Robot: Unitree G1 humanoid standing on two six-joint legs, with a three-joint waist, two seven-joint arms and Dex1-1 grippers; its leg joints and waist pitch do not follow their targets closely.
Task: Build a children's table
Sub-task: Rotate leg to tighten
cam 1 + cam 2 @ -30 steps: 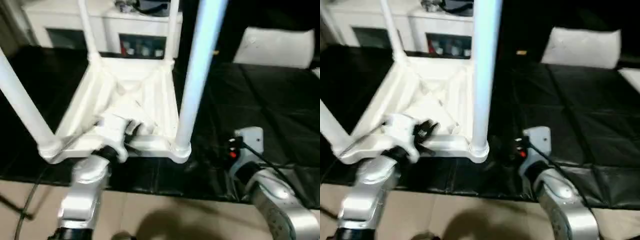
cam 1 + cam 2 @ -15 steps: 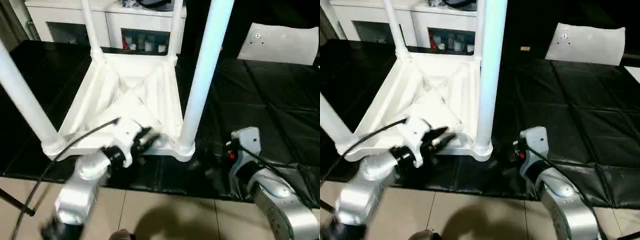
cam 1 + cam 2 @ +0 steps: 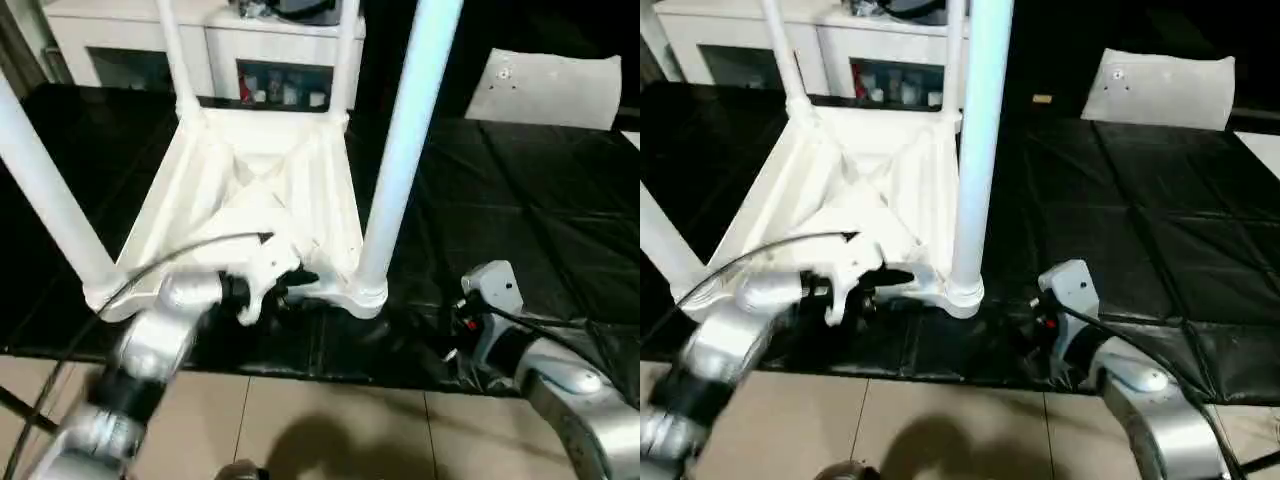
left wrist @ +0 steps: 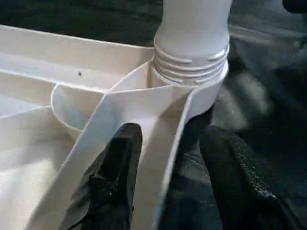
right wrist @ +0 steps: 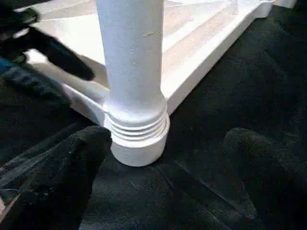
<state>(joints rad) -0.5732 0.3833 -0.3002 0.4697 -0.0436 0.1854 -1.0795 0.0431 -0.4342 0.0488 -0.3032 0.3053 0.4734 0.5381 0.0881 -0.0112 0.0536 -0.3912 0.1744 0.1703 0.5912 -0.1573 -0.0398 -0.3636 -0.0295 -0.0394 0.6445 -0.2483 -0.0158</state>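
An upside-down white children's table [image 3: 255, 190] rests on a black mat [image 3: 520, 210], its legs [image 3: 405, 150] pointing up. The left gripper [image 4: 165, 179] straddles the tabletop's near rim, fingers parted, not clamped. The right gripper [image 5: 163, 187] hangs wide open beside the near corner leg, empty.

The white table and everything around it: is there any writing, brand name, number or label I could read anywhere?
None can be read.
Flat white sheet: a small round mark, no letters to make out.
Cabinet: coloured items behind the glass, too blurred to read.
Tabletop and near leg: plain white, no text.
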